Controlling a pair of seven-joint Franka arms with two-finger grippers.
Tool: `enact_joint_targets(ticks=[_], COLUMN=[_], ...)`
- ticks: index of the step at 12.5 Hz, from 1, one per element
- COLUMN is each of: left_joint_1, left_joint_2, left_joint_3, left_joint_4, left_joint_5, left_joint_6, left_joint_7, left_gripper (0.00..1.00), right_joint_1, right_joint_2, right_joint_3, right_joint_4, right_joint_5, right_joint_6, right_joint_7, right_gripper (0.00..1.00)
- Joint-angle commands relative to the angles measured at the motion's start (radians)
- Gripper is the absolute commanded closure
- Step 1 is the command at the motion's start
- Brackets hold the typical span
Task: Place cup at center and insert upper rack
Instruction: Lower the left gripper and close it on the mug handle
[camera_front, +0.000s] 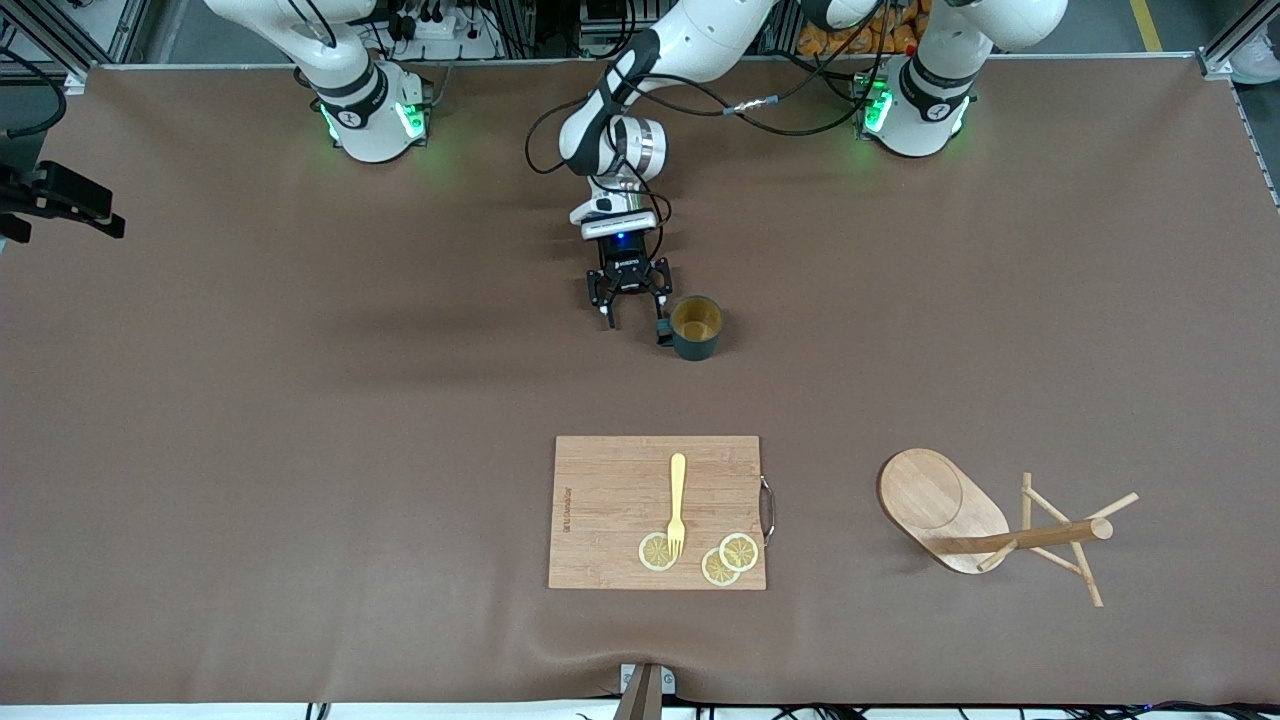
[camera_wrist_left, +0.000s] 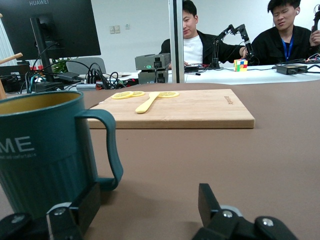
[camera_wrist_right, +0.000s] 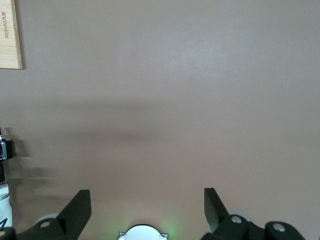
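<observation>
cup (camera_front: 696, 327): upright on the table (camera_front: 300, 450), about midway along its length, closer to the robots' edge than to the front edge. Its handle points toward the right arm's end, at the left gripper.
left gripper (camera_front: 632, 318): low at the table, just beside the cup. The jaws stand apart with nothing held. In the left wrist view one finger (camera_wrist_left: 82, 207) sits at the cup's wall under the handle and the other is clear over bare table, so the handle sits between them. This looks like either a let-go after setting the cup down or a line-up on the handle; I cannot tell which.
right gripper (camera_wrist_right: 145, 210): jaws wide open, empty, over bare table near the right arm's end. This arm waits.
rack (camera_front: 1000, 525): on its side near the front edge toward the left arm's end, base tipped up, post and pegs along the table. It is not yet stood up or inserted, so that step seems to remain.
board (camera_front: 657, 512): near the front edge, nearer the camera than the cup, carrying a fork (camera_front: 677, 503) and three lemon slices (camera_front: 728, 560). It is no part of the task.
</observation>
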Motion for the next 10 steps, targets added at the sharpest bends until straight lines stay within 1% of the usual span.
enact_joint_targets(ticks=[1,5,8,10], left_joint_1=[0.012,0.023,0.046,0.055], left_joint_2=[-0.036,-0.045,-0.045,-0.045], left_joint_3=[0.002,0.004,0.004,0.004], left_joint_4=[-0.038,-0.038,-0.035,-0.034], left_joint_5=[0.027,0.03,0.074,0.08], left_joint_6=[-0.001,0.0,0.007,0.007], left_joint_7=[-0.011,-0.011,-0.013,-0.013], left_gripper=[0.13,0.16,0.16,0.2], right_joint_1=[-0.007,-0.005,-0.001,0.001], right_joint_2=[-0.018,-0.018,-0.018,-0.018], right_joint_3=[0.008,0.01,0.011,0.013], right_joint_4=[-0.009,-0.009,-0.009,-0.009], right_joint_5=[0.003,0.003,0.003,0.004], right_joint_6=[0.001,0.0,-0.001,-0.001], right_joint_7=[-0.005,-0.005,-0.005,-0.005], right_gripper=[0.0,0.0,0.0,0.0])
